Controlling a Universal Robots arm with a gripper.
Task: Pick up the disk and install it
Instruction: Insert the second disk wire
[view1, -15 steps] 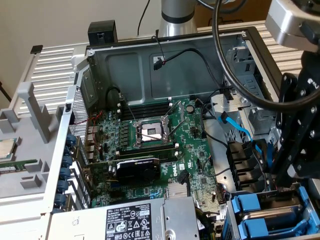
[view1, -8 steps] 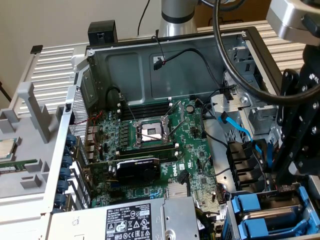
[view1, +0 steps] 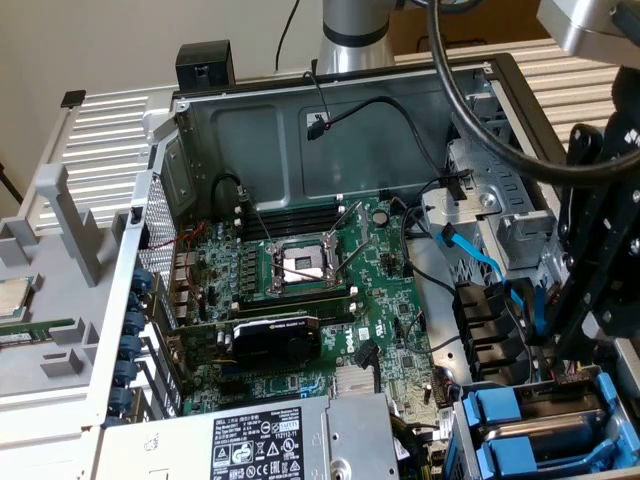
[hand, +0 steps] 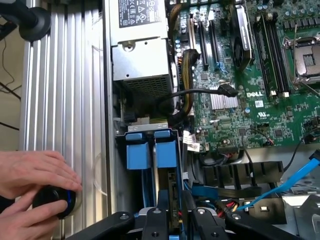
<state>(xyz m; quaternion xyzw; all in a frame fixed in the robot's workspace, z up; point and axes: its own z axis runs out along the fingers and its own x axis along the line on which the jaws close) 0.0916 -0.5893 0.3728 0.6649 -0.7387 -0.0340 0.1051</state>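
The disk (hand: 166, 150) stands on edge in the drive bay at the case's corner. Its bright blue frame end faces away from the wrist, and its thin metal body runs back below my fingers. My gripper (hand: 173, 220) is open above it, with one black finger (hand: 156, 220) on each side. In the exterior view the gripper (view1: 572, 340) hangs over the bay at the lower right, above the disk's blue frame (view1: 497, 408). A second blue tray (hand: 137, 150) sits right beside it in the bay.
The silver power-supply box (view1: 250, 445) lies next to the bay, with the green motherboard (view1: 390, 300) beyond. Blue (hand: 295, 180) and black cables run close to the bay. A person's hands (hand: 30, 175) rest on a black round knob (hand: 52, 200) outside the case.
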